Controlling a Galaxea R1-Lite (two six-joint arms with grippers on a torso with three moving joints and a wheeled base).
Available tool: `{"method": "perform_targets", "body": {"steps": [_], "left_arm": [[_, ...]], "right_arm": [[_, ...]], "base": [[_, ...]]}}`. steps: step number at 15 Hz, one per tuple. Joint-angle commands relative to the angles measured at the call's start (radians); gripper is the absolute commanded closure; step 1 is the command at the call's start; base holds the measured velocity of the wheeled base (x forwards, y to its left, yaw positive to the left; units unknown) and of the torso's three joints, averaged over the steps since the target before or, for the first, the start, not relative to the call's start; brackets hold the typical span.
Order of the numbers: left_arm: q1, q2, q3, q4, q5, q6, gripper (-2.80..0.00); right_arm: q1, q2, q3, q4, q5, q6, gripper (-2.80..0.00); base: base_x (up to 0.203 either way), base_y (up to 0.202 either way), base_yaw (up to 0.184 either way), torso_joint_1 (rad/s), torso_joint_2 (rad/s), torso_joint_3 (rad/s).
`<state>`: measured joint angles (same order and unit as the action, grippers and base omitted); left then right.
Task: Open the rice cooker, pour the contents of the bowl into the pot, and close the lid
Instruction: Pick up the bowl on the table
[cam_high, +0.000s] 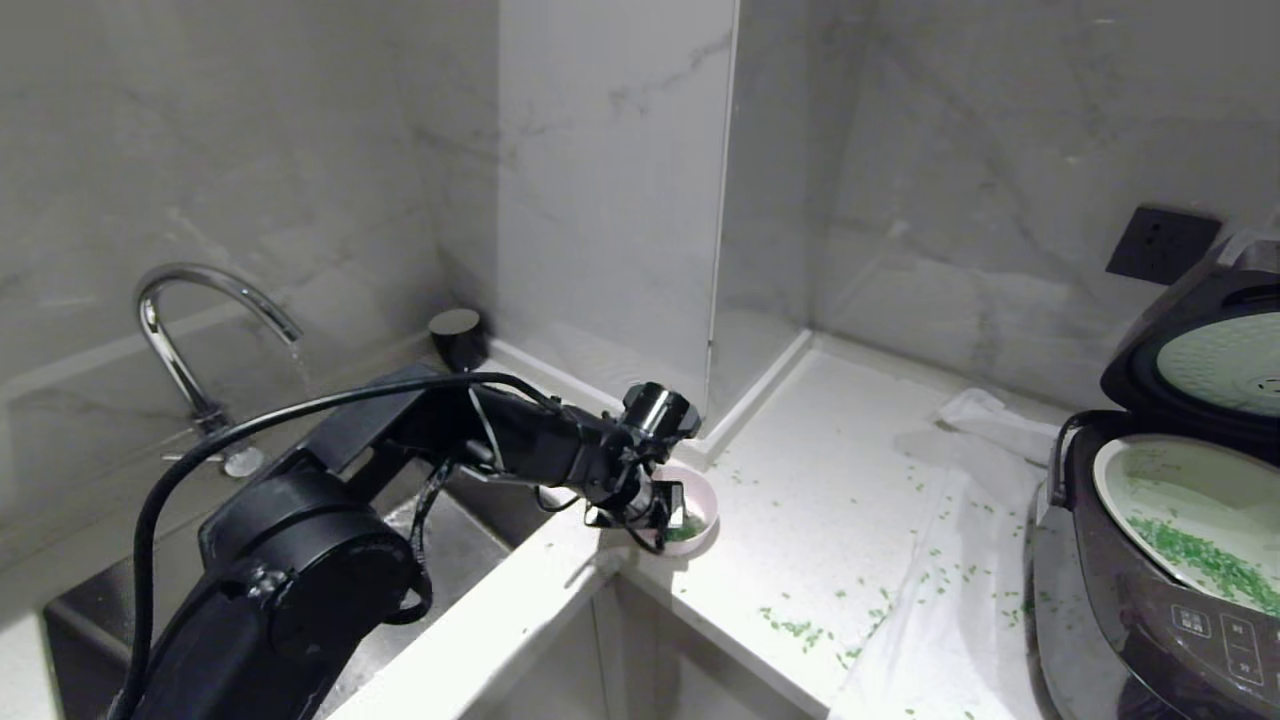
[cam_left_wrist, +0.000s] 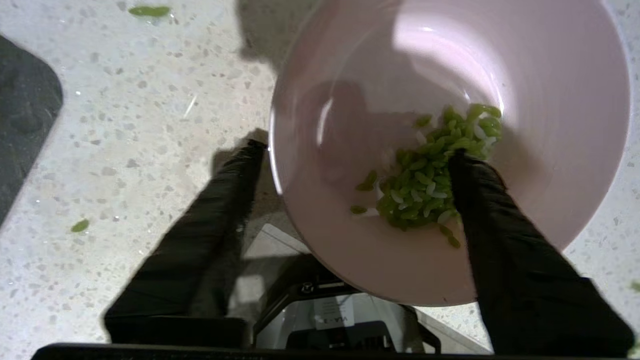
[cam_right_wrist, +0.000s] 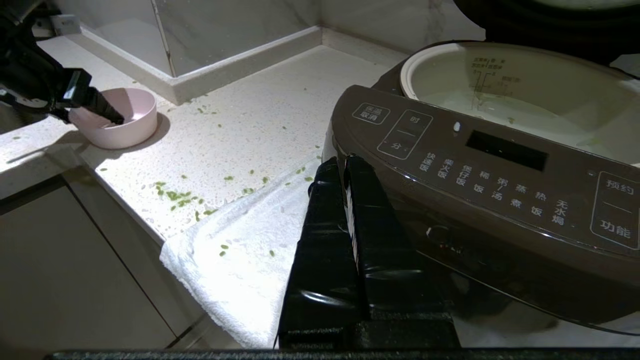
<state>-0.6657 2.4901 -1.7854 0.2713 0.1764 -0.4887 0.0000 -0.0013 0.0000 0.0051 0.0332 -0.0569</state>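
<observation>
- On the pale speckled counter (cam_high: 800, 470), close to the sink's edge, the bowl (cam_high: 700, 500) stands upright, well apart from the rice cooker (cam_high: 1150, 600) at the far right.
- Left gripper (cam_left_wrist: 357, 165) straddles the bowl's near rim: one finger (cam_left_wrist: 500, 220) dips inside among the grains, the other sits outside against the wall. The jaws stand apart around the rim, not pinched on it; I judge this the setup for a rim grasp, so the bowl can be carried and tipped.
- Inside the bowl, the contents of the bowl (cam_left_wrist: 430, 175) lie as a small heap of bright green grains, with a few white ones mixed in.
- Pale pink outside, the bowl looks glossy and smooth within.
- At the cooker, the lid (cam_high: 1200, 350) stands raised, showing its silvery plate, so the pot (cam_right_wrist: 525, 95) is open to receive a pour; green grains already lie in it.
- Loose grains dot the counter and the white towel (cam_right_wrist: 235, 260).
- Right gripper (cam_right_wrist: 345, 175) rests with fingers pressed together, idle beside the cooker's front panel.
</observation>
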Motion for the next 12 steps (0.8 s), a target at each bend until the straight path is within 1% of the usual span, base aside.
{"method": "perform_targets", "body": {"steps": [1, 12], "left_arm": [[0.000, 0.013, 0.000, 0.002, 0.002, -0.004, 0.00], [0.000, 0.020, 0.009, 0.003, 0.002, -0.007, 0.00]], "right_arm": [[0.000, 0.001, 0.002, 0.001, 0.001, 0.000, 0.00], [0.000, 0.001, 0.002, 0.001, 0.001, -0.001, 0.00]], "base": [[0.000, 0.000, 0.000, 0.000, 0.00, 0.000], [0.000, 0.000, 0.000, 0.000, 0.00, 0.000]]}}
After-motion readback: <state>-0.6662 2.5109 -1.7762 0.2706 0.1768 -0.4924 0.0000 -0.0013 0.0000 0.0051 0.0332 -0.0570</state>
